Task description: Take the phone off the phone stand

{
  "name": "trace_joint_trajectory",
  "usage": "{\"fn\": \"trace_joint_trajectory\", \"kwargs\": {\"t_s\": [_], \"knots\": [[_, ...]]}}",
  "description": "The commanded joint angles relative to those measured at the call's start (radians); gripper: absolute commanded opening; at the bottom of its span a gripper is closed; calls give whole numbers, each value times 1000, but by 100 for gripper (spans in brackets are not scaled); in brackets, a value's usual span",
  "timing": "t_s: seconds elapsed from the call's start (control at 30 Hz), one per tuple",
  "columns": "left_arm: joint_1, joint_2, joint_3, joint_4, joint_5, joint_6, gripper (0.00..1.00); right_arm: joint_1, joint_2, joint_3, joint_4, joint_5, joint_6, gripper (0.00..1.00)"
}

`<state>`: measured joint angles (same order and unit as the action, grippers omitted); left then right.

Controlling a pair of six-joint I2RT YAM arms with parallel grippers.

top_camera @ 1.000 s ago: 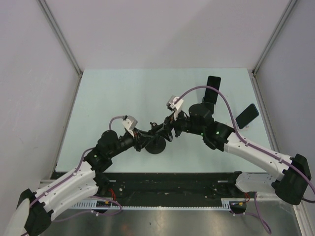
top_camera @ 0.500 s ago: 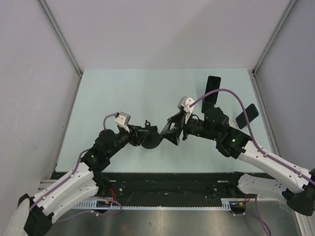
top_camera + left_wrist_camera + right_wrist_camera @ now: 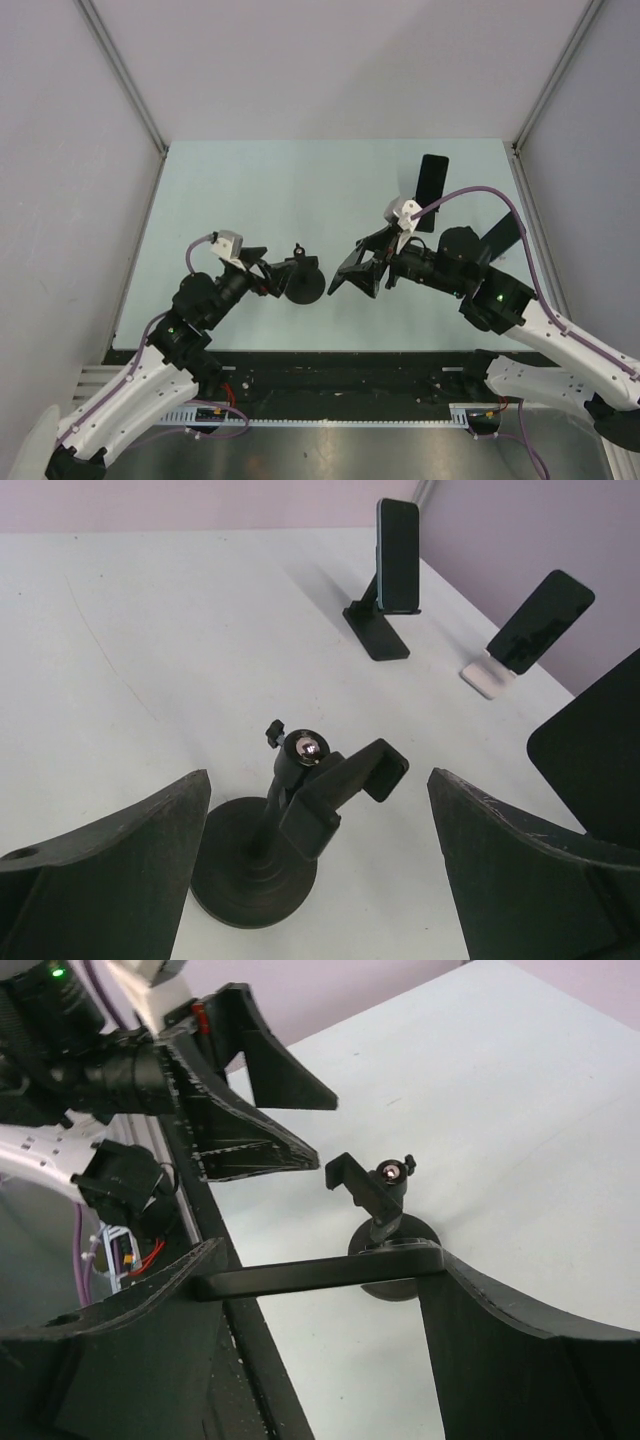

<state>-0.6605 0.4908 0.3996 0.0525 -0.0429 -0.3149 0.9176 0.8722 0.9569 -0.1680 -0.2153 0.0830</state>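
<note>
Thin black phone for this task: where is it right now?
Top view, table centre: the thin black phone is clamped between the jaws of the right gripper, just right of the empty black round-base stand.

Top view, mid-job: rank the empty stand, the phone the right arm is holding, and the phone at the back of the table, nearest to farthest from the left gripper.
1. Empty stand: just ahead of the open left gripper, near centre.
2. Held phone: clamped in the right gripper, just beyond the stand to its right.
3. Back phone: upright at the far right rear.
</note>
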Motion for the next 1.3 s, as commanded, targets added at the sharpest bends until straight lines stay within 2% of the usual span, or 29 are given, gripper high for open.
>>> {"fn": "trace_joint_trajectory", "kwargs": {"t_s": [0.0, 0.13, 0.17, 0.37, 0.57, 0.77, 0.87, 1.13, 1.23, 1.27], "knots": [[6, -24, 71, -2, -11, 22, 96, 3, -45, 34, 22, 117, 67, 0], [6, -17, 139, -17, 35, 106, 100, -5, -41, 75, -65, 244, 135, 0], [4, -2, 151, -25, 85, 118, 100, -19, -36, 95, -83, 281, 173, 0], [-10, 110, 248, -28, 225, 224, 100, -103, 11, 146, -165, 286, 274, 0], [-86, 255, 363, -26, 259, 356, 100, -151, 105, 212, -186, 307, 331, 0], [-105, 442, 472, 1, 322, 461, 100, -203, 195, 279, -195, 297, 360, 0], [-105, 505, 469, 88, 348, 465, 98, -232, 234, 298, -188, 298, 365, 0], [-106, 664, 518, 173, 382, 474, 92, -249, 298, 301, -114, 263, 405, 0], [-106, 732, 545, 182, 382, 491, 87, -250, 310, 302, -91, 252, 412, 0], [-106, 758, 551, 188, 379, 491, 82, -252, 312, 302, -85, 249, 416, 0]]}}
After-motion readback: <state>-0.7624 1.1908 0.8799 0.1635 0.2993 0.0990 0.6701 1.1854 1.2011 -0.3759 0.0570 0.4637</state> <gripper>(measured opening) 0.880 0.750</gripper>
